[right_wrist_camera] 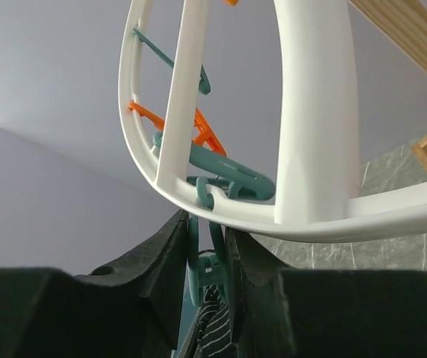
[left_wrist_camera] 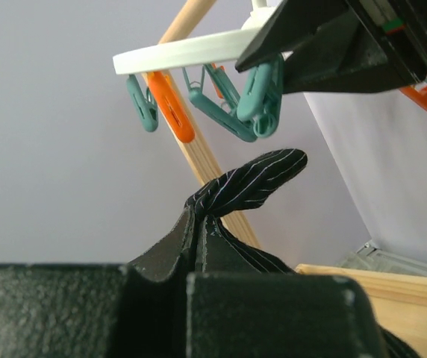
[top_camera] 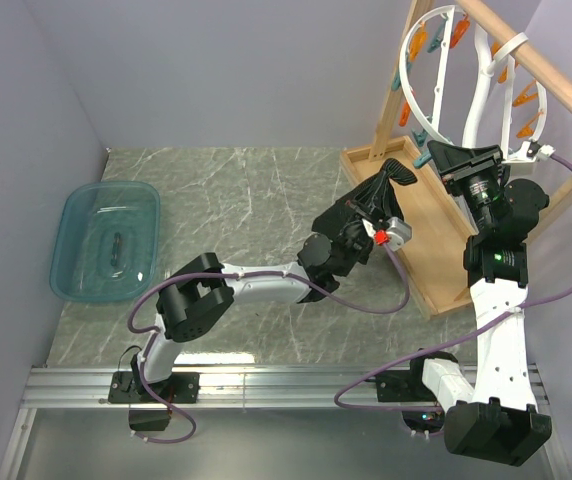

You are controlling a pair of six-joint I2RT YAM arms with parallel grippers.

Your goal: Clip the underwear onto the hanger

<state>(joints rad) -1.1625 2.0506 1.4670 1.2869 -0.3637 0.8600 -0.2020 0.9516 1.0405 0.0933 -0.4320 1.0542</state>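
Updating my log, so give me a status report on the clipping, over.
Left gripper, jaws shut on black pinstriped fabric underwear, below white round plastic hanger. Right gripper, jaws pinching teal plastic clothespin. Nothing blocking.

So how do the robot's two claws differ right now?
The left gripper pinches the dark pinstriped underwear, while the right gripper squeezes a teal clothespin. The left one's jaws are fully closed on thin cloth, but the right one's stand slightly apart around the peg. The left gripper stops a little short of the white hanger, and the right gripper is up at its rim. Both are black, two-fingered and holding something.
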